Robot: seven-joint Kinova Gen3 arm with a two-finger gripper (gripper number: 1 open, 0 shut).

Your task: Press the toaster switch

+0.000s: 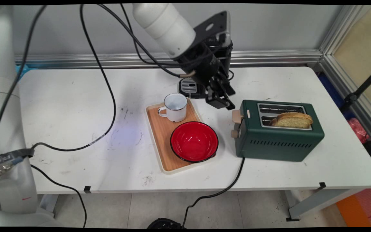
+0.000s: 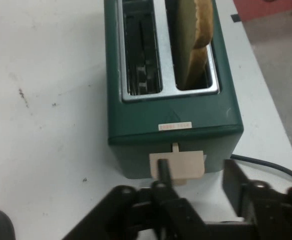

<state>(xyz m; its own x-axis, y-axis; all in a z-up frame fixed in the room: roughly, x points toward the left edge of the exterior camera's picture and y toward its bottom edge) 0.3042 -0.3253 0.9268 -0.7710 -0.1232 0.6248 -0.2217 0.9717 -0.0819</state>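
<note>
A dark green two-slot toaster (image 1: 279, 141) stands on the right half of the white table (image 1: 76, 106). A slice of toasted bread (image 1: 293, 120) sticks up from its near slot; the far slot is empty. My gripper (image 1: 224, 103) hangs just left of the toaster's end, slightly above its beige lever (image 1: 236, 116). In the hand view the toaster (image 2: 176, 112) lies straight ahead, with the bread (image 2: 196, 45) in the right slot. The lever (image 2: 183, 165) sits between my fingers (image 2: 162, 172), and the left one overlaps its left edge. The gripper (image 2: 198, 182) is open and holds nothing.
A wooden tray (image 1: 161, 135) left of the toaster carries a white enamel mug (image 1: 174, 108) and a red bowl (image 1: 194, 141). A black coffee machine (image 1: 190, 86) stands behind the gripper. The toaster's black cord (image 1: 233, 180) runs off the front edge. A beige knob (image 1: 234, 133) sits below the lever.
</note>
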